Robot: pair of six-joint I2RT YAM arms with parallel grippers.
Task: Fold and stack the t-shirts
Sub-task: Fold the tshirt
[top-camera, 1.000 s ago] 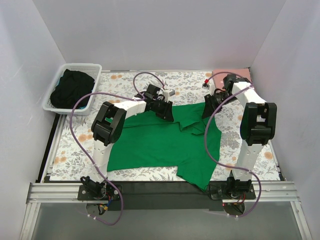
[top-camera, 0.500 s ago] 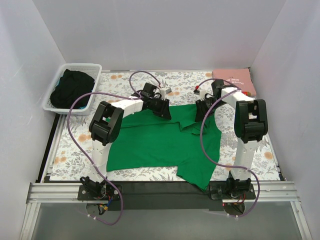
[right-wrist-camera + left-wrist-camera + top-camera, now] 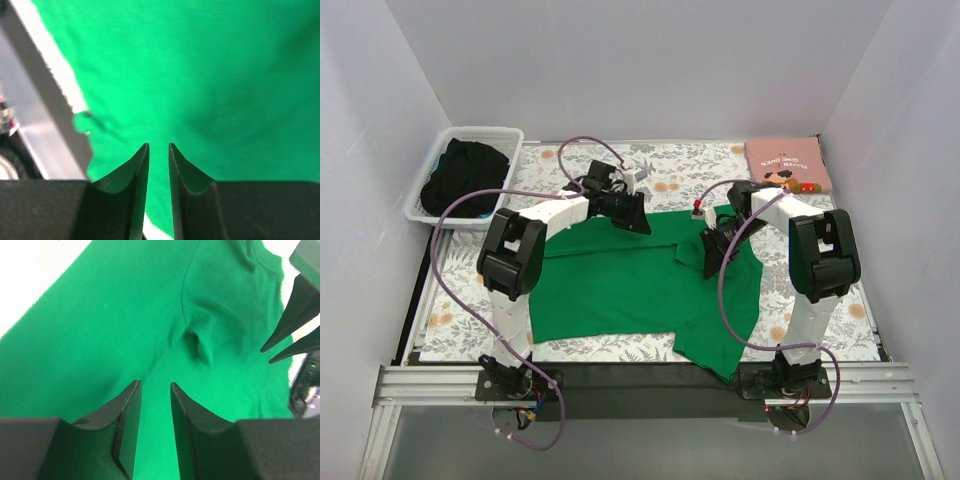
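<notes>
Both end effectors [image 3: 155,385] [image 3: 158,146] narrowly parted

Top view: looking down from above and behind the arm bases, taking in the whole desk [image 3: 460,300].
Wrist views: pointing down, close over the green t-shirt [image 3: 125,315], which is showing in all three.

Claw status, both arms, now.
Left claw: narrow gap, green cloth showing through it; cannot tell if it grips the green shirt.
Right claw: narrow gap over the same shirt; grip cannot be told.
</notes>
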